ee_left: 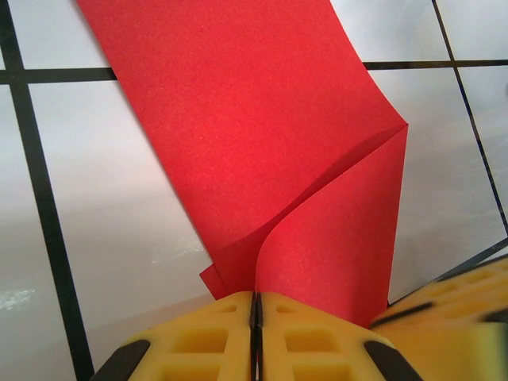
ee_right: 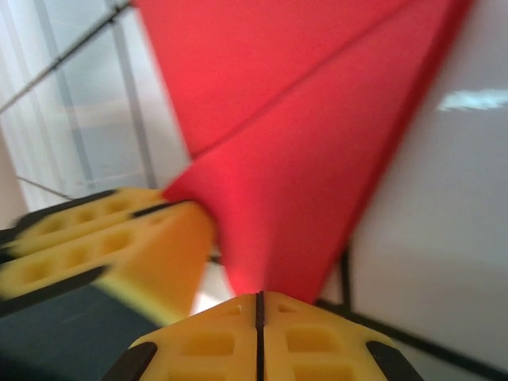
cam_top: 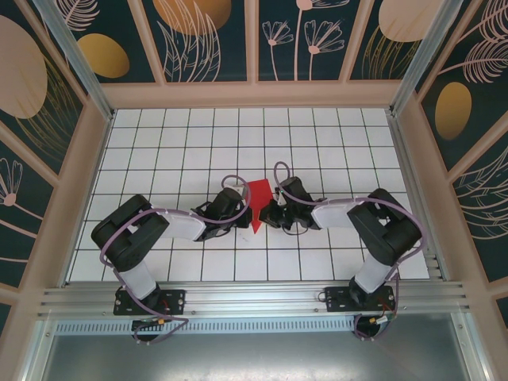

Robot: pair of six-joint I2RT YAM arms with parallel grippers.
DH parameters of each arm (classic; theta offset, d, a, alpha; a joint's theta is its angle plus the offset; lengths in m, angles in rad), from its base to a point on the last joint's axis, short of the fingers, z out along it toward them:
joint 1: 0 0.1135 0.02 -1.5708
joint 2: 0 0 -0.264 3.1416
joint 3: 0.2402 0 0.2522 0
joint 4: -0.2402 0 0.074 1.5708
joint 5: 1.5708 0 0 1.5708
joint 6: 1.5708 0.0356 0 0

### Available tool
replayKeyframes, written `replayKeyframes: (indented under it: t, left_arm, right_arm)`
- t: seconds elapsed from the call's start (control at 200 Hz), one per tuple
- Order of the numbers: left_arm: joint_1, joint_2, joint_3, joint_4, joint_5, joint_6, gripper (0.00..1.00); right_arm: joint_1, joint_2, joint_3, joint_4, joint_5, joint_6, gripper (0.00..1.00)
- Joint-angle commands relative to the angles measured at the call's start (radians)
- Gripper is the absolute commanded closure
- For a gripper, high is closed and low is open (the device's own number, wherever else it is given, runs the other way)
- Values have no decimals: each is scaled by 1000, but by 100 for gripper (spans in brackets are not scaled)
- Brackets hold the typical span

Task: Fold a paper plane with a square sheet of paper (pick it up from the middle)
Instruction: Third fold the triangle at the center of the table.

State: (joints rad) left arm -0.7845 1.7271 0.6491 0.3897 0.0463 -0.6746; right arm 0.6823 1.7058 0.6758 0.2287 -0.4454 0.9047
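The red sheet of paper (cam_top: 258, 205) lies between my two grippers on the middle of the tiled table, folded with creases and narrowing to a point at its near end. My left gripper (cam_top: 244, 209) is shut on its left side. In the left wrist view the yellow jaws (ee_left: 255, 300) pinch a curled flap of the paper (ee_left: 262, 151). My right gripper (cam_top: 268, 211) is shut on the right side, where its jaws (ee_right: 259, 298) meet on the creased paper (ee_right: 302, 135). The two grippers sit almost touching, and the left gripper's fingers (ee_right: 103, 238) show in the blurred right wrist view.
The white tiled table (cam_top: 175, 151) with black grid lines lies under the paper. Dark walls (cam_top: 79, 175) with beige frames enclose it on the left, right and back. An aluminium rail (cam_top: 254, 298) with both arm bases runs along the near edge.
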Motion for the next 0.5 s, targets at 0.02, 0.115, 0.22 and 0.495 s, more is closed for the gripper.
replayKeyframes:
  t: [0.02,0.115,0.22,0.495]
  left_arm:
    - [2,29,6,-47,1,7,88]
    - [3,26,3,-50,-1,9,87]
    - [2,25,1,-50,-3,8,88]
    - [2,26,2,-46,-2,7,87]
  right_arm:
    - [5,46,40,-57,21,-41,90]
    - [8,5,50,-76,25,-53,90]
    - [34,-64,48,-91,23,-51,90]
    - [91,-53,-51,54,-8,52,90]
